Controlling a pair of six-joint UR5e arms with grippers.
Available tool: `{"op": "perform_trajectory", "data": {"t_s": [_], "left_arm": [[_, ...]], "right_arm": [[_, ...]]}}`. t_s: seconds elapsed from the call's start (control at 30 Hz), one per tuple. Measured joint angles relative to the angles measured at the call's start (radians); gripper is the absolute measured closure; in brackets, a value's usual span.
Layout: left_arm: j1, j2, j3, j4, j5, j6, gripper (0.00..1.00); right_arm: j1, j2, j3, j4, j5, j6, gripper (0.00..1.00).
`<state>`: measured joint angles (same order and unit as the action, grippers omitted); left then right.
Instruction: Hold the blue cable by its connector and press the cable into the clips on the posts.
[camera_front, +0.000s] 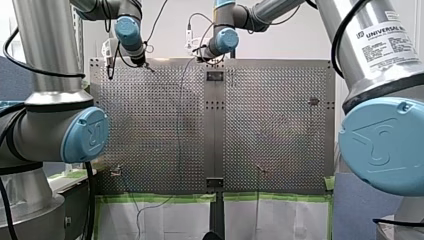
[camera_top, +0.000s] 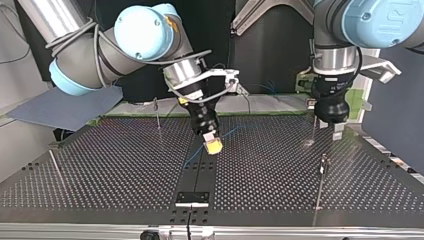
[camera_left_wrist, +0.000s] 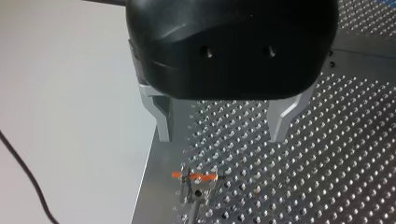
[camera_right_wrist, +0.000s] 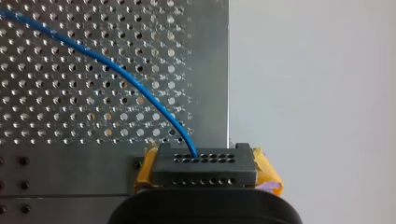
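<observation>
My right gripper (camera_top: 213, 145) has jaws clenched on the connector (camera_right_wrist: 204, 165) over the middle of the bench (camera_top: 100, 165), blue cable (camera_right_wrist: 116, 70) trailing loose, my left gripper (camera_left_wrist: 219, 127) hangs with jaws released above a clip (camera_left_wrist: 194, 177), none seemingly filled yet.

A perforated metal table (camera_front: 150, 125), two panels joined by a plain centre strip (camera_front: 215, 130) bearing a small black plate (camera_top: 192, 198), has green tape (camera_front: 155, 198) along its near edge in the front view, white paper (camera_front: 170, 220) below the tape, and a blue sheet (camera_top: 65, 107) beside it at the top view's left.
</observation>
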<state>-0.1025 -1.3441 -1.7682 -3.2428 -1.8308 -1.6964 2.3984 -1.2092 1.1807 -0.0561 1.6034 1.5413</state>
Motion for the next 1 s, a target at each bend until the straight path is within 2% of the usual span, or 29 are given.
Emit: {"op": "perform_trajectory", "data": {"t_s": [0.37,0.8,1.0], "left_arm": [[-0.042,-0.006,0.0,-0.045,-0.006,-0.065,0.02],[-0.066,-0.027,-0.02,-0.027,-0.012,-0.076,0.02],[-0.071,-0.053,-0.014,-0.036,0.005,-0.117,0.02]], "right_arm": [[0.01,-0.002,0.042,-0.001,0.011,-0.004,1.0],[0.014,-0.006,0.083,-0.005,0.034,-0.007,1.0],[0.014,-0.007,0.083,-0.006,0.035,-0.007,1.0]]}}
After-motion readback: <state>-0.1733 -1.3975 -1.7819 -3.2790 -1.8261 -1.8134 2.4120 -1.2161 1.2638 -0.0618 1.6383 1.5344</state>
